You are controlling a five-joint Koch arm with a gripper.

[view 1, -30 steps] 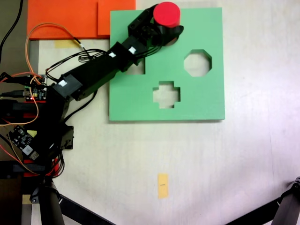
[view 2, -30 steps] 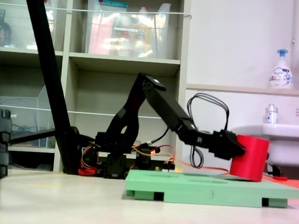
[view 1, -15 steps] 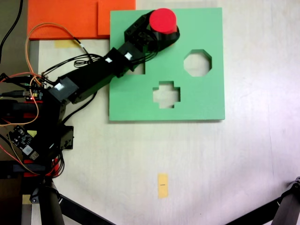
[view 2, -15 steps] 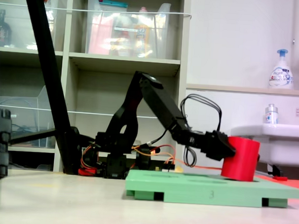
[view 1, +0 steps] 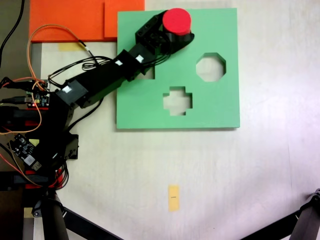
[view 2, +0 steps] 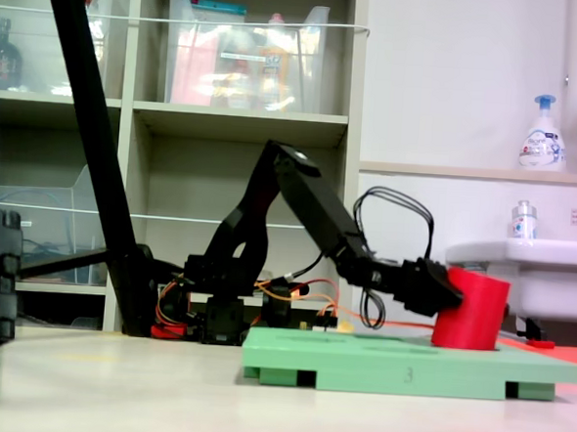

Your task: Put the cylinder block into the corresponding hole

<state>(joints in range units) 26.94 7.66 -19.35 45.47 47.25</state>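
From where I stand, everything turns on the green foam board [view 1: 210,107]. The arm reaches across it from the first exterior view's left, and the gripper [view 1: 172,36] is clamped around the cylinder block [view 1: 177,21], its dark jaws hugging the lower sides of the red foam. The block sits over the board's top edge, up and to the left of the octagonal cutout [view 1: 210,67] and well above the cross-shaped cutout [view 1: 177,100].

In the second exterior view the cylinder block [view 2: 472,311] stands nearly upright, leaning a little, with its base down at the level of the board's upper face [view 2: 398,352] near the far right end. Whether it has begun to sink into the corresponding hole, or merely rests on the surface beside it, I cannot tell: the round cutout is hidden beneath the block and the gripper [view 2: 440,296] in both exterior views.

My reading is that the task is late but not finished. The block has been carried to the right part of the board and lowered to it. What looks left is seating it fully, so that its lower part drops below the board's face, then letting go and drawing the arm clear.
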